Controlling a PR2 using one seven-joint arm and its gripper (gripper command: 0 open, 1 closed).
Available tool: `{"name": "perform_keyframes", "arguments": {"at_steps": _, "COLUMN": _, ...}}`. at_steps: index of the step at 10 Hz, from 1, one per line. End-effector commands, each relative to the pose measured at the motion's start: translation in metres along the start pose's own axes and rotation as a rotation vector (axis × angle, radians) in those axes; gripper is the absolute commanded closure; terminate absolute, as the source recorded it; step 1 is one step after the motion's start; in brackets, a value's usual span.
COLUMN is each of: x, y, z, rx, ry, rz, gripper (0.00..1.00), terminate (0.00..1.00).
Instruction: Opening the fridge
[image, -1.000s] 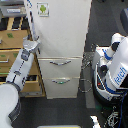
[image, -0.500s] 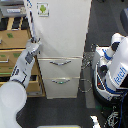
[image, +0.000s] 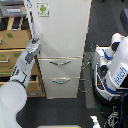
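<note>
Reaching about as high as a second ago, the gripper (image: 35, 42) is now pressing at the fridge (image: 62, 40) upper door's left edge; door appearing shut there. Jaws' state: cannot tell. Fridge standing centre-frame.

arm: at about the same height by fridge (image: 62, 30) left edge | end effector (image: 34, 42): about the same height, at upper door edge

One sticker (image: 43, 9) was fixed near the upper left corner of the fridge (image: 62, 30) door; it carried a green mark, with no legible lettering. Blue lettering (image: 120, 76) ran along the white robot body (image: 116, 65) at the exterior view's right and read 'fetch'.
</note>
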Motion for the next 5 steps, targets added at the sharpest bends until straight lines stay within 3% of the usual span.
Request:
{"name": "perform_keyframes", "arguments": {"at_steps": 1, "x": -0.010, "y": 0.010, "z": -0.004, "rx": -0.009, "ry": 0.007, "rz": -0.027, "gripper": 1.00, "terminate": 0.00}}
{"name": "perform_keyframes", "arguments": {"at_steps": 5, "x": -0.094, "y": -0.027, "z": 0.032, "rx": 0.005, "ry": -0.052, "rz": -0.193, "gripper": 1.00, "terminate": 0.00}}
